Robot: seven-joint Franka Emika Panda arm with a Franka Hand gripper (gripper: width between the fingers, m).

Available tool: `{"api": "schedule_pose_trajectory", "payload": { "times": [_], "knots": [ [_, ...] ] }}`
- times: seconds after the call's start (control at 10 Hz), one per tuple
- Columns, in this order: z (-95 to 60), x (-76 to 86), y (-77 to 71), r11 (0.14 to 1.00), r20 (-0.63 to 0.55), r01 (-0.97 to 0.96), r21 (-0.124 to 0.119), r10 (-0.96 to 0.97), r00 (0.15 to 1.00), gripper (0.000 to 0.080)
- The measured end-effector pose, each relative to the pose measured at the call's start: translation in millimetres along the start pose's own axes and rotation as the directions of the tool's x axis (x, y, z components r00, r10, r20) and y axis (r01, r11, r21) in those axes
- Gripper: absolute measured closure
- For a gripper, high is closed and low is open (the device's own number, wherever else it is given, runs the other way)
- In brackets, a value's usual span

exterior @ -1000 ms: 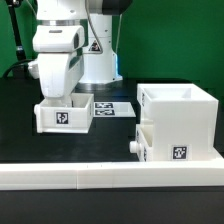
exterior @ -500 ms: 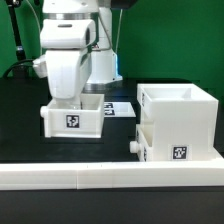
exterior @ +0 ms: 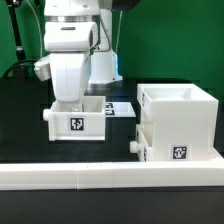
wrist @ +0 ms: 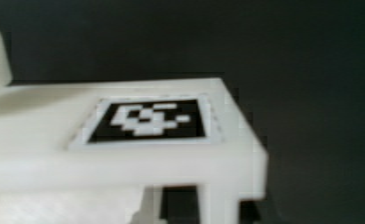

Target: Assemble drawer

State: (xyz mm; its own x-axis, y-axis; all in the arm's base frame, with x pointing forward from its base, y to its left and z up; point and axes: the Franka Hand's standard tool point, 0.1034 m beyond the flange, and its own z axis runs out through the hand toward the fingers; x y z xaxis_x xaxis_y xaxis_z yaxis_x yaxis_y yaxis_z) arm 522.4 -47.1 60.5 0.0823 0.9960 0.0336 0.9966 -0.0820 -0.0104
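Note:
The white drawer casing (exterior: 185, 118) stands at the exterior view's right, with one knobbed tray (exterior: 148, 146) set in its lower slot, knob pointing toward the exterior view's left. My gripper (exterior: 72, 103) reaches down into the second small white tray (exterior: 78, 122) and is shut on its wall. This tray sits at or just above the black table, its tag facing front and its knob on the exterior view's left side. In the wrist view the tray's tagged face (wrist: 152, 120) fills the lower left of the picture, close and blurred. My fingertips are hidden by the tray.
A long low white rail (exterior: 100, 176) runs along the table's front edge, in front of the casing. The marker board (exterior: 118, 108) lies flat between the held tray and the casing. The arm's base stands behind.
My gripper has carried the small tray toward the exterior view's right, nearer the casing. The casing and its lower tray have not moved.

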Motion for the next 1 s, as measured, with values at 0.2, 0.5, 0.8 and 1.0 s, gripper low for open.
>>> {"api": "schedule_pose_trajectory", "payload": {
  "times": [0.2, 0.5, 0.8, 1.0],
  "knots": [
    [2.0, 14.3, 13.6, 0.998, 0.011, 0.062, -0.002, -0.062, 0.998, 0.0758],
    [4.4, 10.3, 10.8, 0.999, 0.01, 0.051, 0.004, -0.051, 0.999, 0.0758],
    [6.5, 22.5, 7.6, 0.998, 0.006, 0.063, 0.005, -0.063, 0.998, 0.0758],
    [3.7, 36.1, 12.8, 0.998, 0.002, 0.057, 0.001, -0.057, 0.998, 0.0758]
  ]
}}
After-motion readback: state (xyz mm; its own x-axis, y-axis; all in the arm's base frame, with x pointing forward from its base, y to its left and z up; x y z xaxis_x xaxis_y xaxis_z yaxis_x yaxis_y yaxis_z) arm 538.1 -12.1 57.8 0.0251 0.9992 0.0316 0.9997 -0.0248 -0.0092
